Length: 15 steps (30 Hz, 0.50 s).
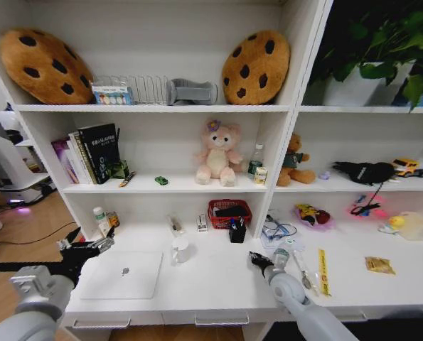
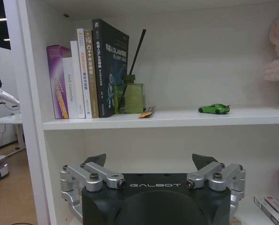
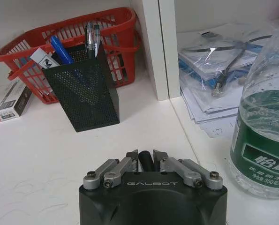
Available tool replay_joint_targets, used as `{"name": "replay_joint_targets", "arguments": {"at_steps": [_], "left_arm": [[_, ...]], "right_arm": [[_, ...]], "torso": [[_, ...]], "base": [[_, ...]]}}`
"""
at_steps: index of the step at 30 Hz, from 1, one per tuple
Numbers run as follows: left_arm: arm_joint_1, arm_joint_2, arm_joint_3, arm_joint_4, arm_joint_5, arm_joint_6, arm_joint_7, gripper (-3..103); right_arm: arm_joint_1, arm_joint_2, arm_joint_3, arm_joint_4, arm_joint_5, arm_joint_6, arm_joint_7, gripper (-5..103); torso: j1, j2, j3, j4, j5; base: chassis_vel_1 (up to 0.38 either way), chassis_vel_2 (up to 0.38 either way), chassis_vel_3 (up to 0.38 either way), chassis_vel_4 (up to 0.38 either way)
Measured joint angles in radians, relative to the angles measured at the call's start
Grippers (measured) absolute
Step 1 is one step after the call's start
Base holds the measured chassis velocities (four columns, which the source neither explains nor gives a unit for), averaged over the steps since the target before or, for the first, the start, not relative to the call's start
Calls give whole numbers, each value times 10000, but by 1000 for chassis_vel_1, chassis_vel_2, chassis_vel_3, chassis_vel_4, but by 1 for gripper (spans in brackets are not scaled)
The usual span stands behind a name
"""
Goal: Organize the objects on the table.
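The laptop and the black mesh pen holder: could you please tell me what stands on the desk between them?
In the head view, a white cup stands between the silver laptop and the black mesh pen holder.

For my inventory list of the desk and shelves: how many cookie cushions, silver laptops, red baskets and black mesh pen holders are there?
cookie cushions: 2
silver laptop: 1
red basket: 1
black mesh pen holder: 1
Total: 5

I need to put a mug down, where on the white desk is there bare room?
Bare desk lies between the silver laptop and the right gripper. Right of the divider it is crowded: water bottle, yellow strip, papers.
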<state>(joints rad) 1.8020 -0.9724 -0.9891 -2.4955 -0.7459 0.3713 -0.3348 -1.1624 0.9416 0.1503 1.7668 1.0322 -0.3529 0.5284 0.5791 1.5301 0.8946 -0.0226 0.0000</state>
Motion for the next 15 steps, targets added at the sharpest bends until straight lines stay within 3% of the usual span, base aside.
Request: {"name": "replay_joint_targets", "arguments": {"at_steps": [3,10,12,13,15], "left_arm": [[0,0,0,0,0,0,0,100],[0,0,0,0,0,0,0,100],[0,0,0,0,0,0,0,100],[0,0,0,0,0,0,0,100],[0,0,0,0,0,0,0,100]], "right_arm": [[-79,-298,-145,145,94,-42,-79,10],[-101,-603,-85,343,-59,118,-396,10],[199,-505,108,289,-1410,1695,-1783,10],[199,-505,108,289,-1410,1695,-1783,10],[629,-447,106,219,-2388,2544,-2524,10]], "torso": [[0,0,0,1,0],[0,0,0,-1,2],[0,0,1,-1,1],[0,0,1,-1,1],[0,0,1,-1,0]], "base": [[0,0,0,0],[0,0,0,0],[0,0,0,0],[0,0,0,0],[0,0,0,0]]}}
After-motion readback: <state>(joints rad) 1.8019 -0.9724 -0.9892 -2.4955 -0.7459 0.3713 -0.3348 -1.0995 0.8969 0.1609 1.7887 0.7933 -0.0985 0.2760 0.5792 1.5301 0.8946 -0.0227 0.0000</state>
